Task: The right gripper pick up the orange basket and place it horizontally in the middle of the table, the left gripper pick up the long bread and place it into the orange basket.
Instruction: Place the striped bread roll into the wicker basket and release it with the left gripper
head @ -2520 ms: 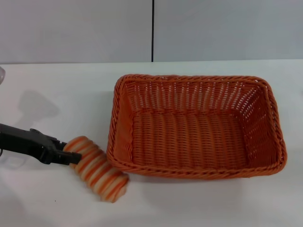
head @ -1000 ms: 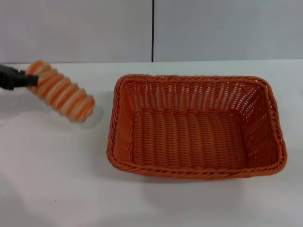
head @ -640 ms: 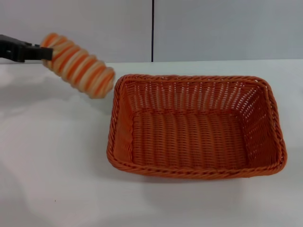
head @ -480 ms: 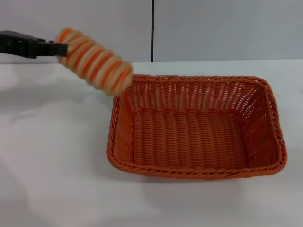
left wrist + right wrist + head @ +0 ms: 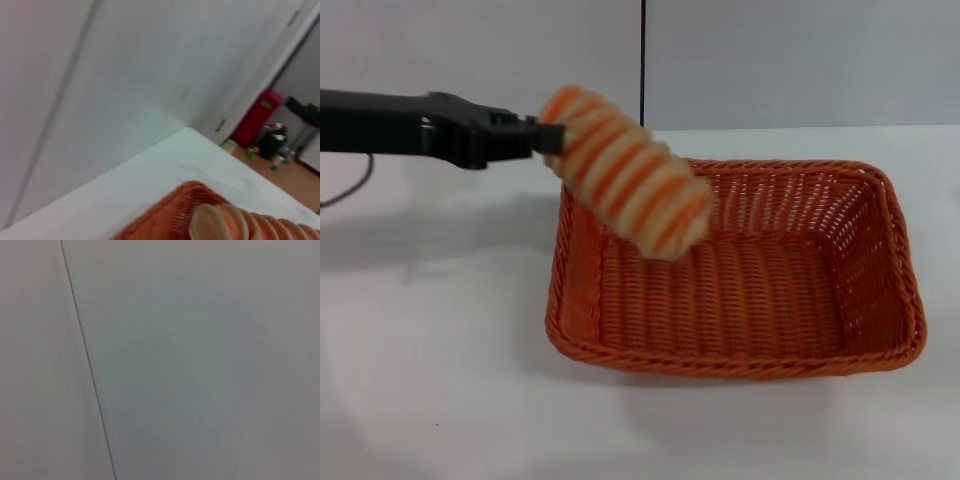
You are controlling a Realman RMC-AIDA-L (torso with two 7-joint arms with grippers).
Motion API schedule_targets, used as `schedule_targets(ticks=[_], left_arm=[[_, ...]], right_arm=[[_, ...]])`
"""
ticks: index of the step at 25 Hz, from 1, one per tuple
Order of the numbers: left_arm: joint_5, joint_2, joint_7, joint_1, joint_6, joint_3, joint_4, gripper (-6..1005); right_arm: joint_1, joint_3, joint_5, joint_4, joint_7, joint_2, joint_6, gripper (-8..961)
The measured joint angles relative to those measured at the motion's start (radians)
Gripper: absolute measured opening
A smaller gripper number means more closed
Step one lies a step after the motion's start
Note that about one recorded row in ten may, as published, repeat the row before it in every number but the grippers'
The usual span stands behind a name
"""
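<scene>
Behind the hand (image 5: pixel 548 137) stands a pale grey wall (image 5: pixel 800 60), split by a thin dark vertical seam (image 5: pixel 643 50) that rises just beside and above the hand. A thin dark cable (image 5: pixel 348 190) loops low at the far left, well apart from the hand. Far off beyond the hand, a red bin (image 5: pixel 257 117) stands on a brown floor (image 5: pixel 295 182) beside dark, blurred objects (image 5: pixel 276 140).

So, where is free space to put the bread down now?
The orange basket floor is bare, bordered by its woven walls. The table is bare left of and in front of the basket. Crowded only over the basket's far-left corner, where the left gripper holds the long bread.
</scene>
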Motion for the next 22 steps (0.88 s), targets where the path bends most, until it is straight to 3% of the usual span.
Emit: schedule_targets(ticks=[1, 4, 12, 14, 15, 18, 22], left_arm=[[0.000, 0.000, 0.000, 0.000, 0.000, 0.000, 0.000, 160], [-0.086, -0.005, 0.011, 0.040, -0.058, 0.113, 0.009, 157], [-0.174, -0.004, 0.033, 0.141, -0.339, 0.425, 0.074, 150], [-0.174, -0.004, 0.036, 0.144, -0.348, 0.436, 0.076, 149], [-0.174, -0.004, 0.051, 0.163, -0.400, 0.503, 0.092, 148], [-0.170, -0.002, 0.084, 0.193, -0.469, 0.580, 0.129, 147], [-0.172, -0.004, 0.099, 0.213, -0.506, 0.603, 0.148, 146]], right_arm=[[-0.002, 0.000, 0.000, 0.001, -0.001, 0.001, -0.003, 628], [-0.005, 0.000, 0.000, 0.002, -0.002, 0.004, -0.007, 628], [-0.008, 0.000, 0.000, 0.013, -0.007, 0.012, -0.022, 628], [-0.009, 0.000, 0.000, 0.022, -0.009, 0.012, -0.025, 628], [-0.010, 0.000, 0.000, 0.024, -0.009, 0.012, -0.027, 628], [-0.016, 0.005, 0.000, 0.025, -0.010, 0.011, -0.029, 629], [-0.017, 0.018, 0.000, 0.025, -0.011, 0.010, -0.029, 629]])
